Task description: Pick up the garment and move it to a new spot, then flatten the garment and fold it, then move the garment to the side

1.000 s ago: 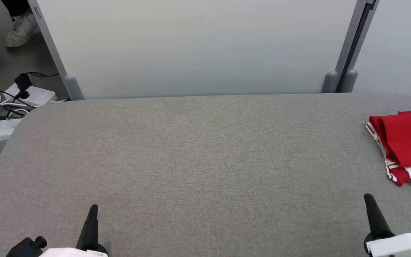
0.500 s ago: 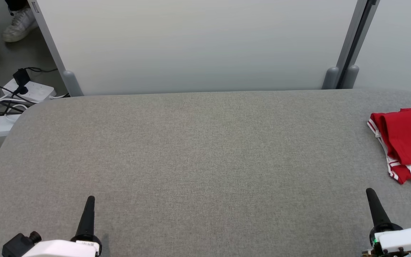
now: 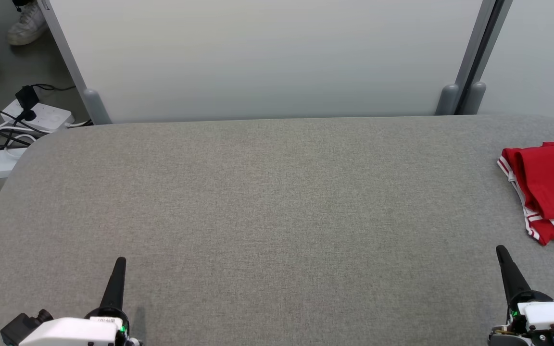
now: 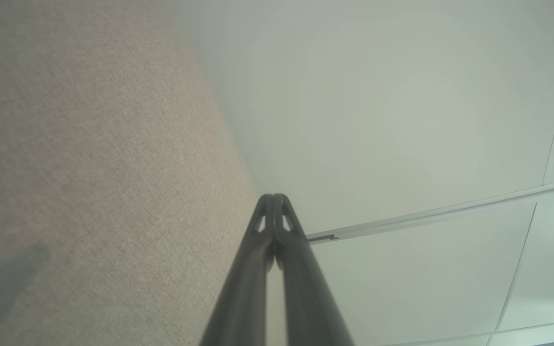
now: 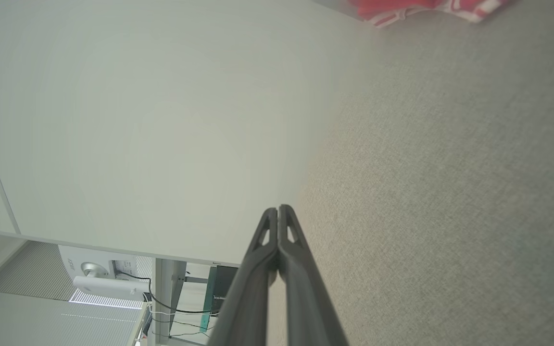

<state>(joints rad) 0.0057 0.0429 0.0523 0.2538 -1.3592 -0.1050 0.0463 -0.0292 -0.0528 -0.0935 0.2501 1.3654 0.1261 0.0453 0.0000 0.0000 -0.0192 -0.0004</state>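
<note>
Red garment (image 3: pixel 548 185) with white striped trim, lying in a folded bundle at the right edge of the grey fabric-covered table (image 3: pixel 277 202), partly cut off by the frame. It looks like light, limp cloth: no stiffness, so it should sag and drape when lifted, and the stacked layers could slide apart. The best hold, I'd say, is a pinch on the near-left corner where the white stripes show, ideally with a second corner taken too. The right gripper (image 3: pixel 501 251) sits near it, on the near side and a little left, jaws pressed together, holding nothing. The left gripper (image 3: pixel 119 262) is well apart at near left, jaws also pressed tight, empty. A white partition (image 3: pixel 267 57) stands beyond the table's far edge.
</note>
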